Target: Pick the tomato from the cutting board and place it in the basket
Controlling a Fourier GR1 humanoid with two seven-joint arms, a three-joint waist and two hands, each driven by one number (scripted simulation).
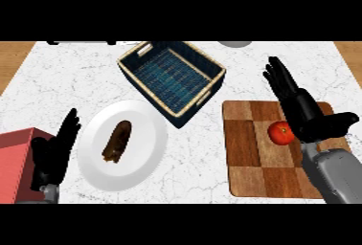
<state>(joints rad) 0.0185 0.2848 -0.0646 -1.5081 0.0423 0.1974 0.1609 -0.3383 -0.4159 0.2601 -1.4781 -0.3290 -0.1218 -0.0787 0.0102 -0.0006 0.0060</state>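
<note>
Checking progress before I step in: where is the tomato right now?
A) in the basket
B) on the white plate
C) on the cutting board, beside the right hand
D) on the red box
C: the tomato lies on the cutting board, just left of the open right hand; the basket holds nothing.

The white marbled counter (212,167) carries 4 things directly: a blue woven basket (173,79) tilted at the far middle, a white plate (145,143) near left of it, a wooden cutting board (254,158) at right, and a red box (16,165) at the near-left edge.
</note>
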